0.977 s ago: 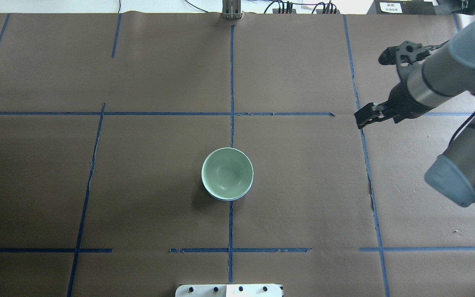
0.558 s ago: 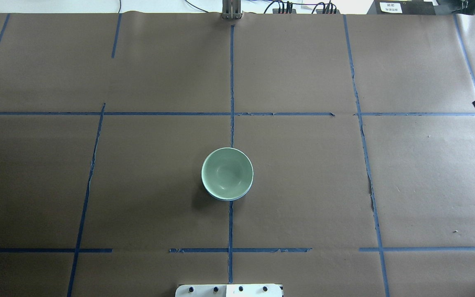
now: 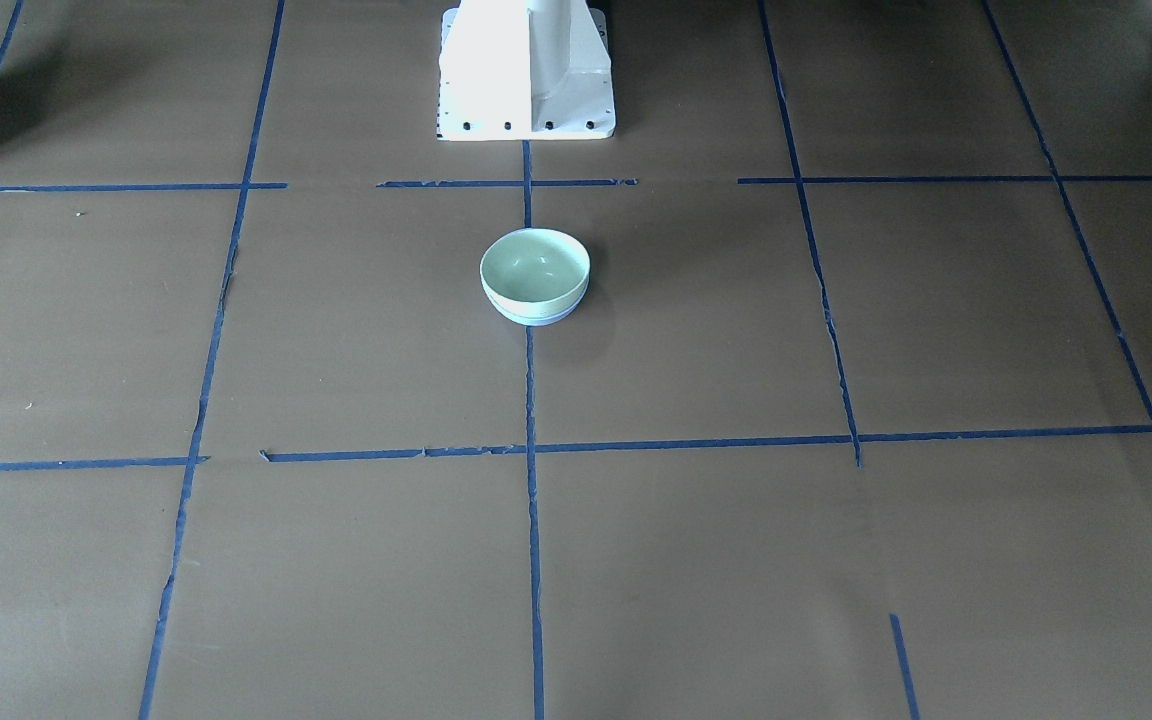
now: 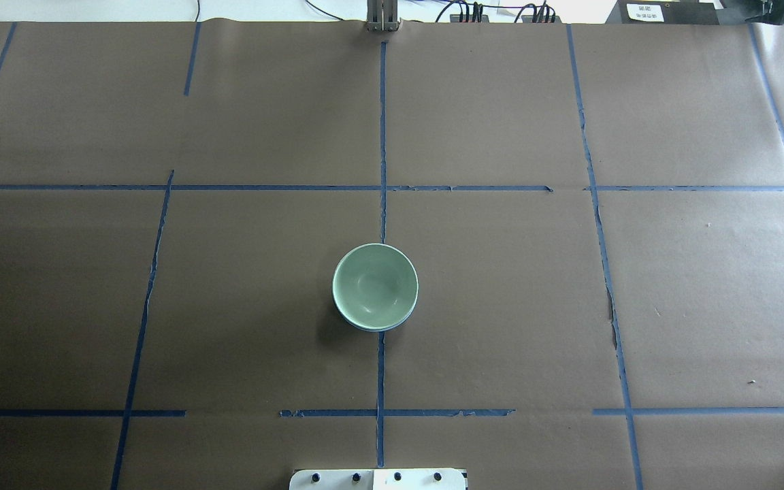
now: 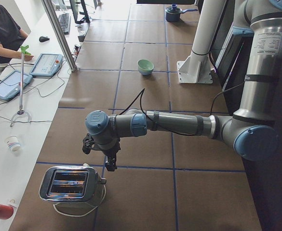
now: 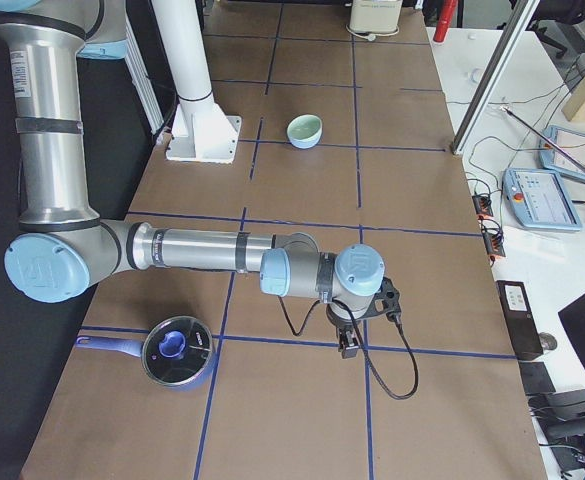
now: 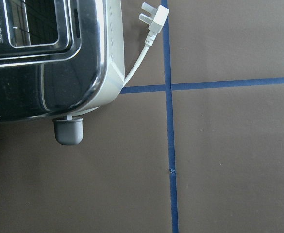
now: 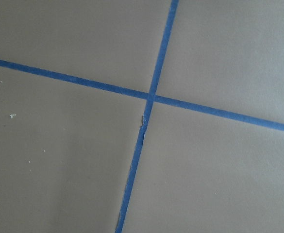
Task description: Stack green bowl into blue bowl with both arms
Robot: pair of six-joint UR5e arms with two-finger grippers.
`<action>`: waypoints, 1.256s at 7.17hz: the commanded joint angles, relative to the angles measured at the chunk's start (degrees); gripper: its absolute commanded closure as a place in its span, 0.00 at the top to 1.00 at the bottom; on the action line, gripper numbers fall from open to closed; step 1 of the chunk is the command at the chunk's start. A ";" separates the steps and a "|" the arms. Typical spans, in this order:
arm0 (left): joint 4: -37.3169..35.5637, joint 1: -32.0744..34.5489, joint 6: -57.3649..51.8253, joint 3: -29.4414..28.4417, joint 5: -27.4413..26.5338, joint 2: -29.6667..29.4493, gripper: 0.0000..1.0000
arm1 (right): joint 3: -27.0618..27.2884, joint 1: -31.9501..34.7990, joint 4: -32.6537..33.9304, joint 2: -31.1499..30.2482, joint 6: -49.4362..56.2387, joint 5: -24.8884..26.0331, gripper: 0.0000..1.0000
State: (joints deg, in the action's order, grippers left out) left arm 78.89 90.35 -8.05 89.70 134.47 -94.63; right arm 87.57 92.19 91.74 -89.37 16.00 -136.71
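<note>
Green bowl (image 4: 375,284): nested upright in the blue bowl (image 3: 537,318), on the middle tape line (image 4: 380,381) of the surface (image 4: 535,306)
Left claw (image 5: 110,162): well apart from the bowls, just beside a toaster (image 5: 71,185); open or closed, cannot tell
Right claw (image 6: 350,345): well apart from the bowls, near a lidded pot (image 6: 177,352); cannot tell either

Brown paper table cover (image 8: 59,184), two blue tape lines (image 8: 154,94) crossing nr centre, small white specks (image 8: 11,116) at left
</note>
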 commanded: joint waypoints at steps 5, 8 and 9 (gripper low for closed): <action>0.38 0.01 -0.12 0.12 0.00 1.55 1.00 | 0.49 4.31 -0.07 -5.12 -2.35 -1.28 1.00; 0.47 0.01 -0.21 -0.06 -0.09 1.64 1.00 | 0.67 6.68 -0.24 -4.68 -3.61 -0.84 1.00; 1.26 0.01 -0.12 -0.40 0.00 1.99 1.00 | 0.67 6.87 -2.07 -4.67 -4.13 1.68 1.00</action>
State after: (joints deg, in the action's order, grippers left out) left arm 79.53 90.35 -8.23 89.60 134.44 -92.92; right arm 88.24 98.50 91.10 -94.14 12.36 -137.04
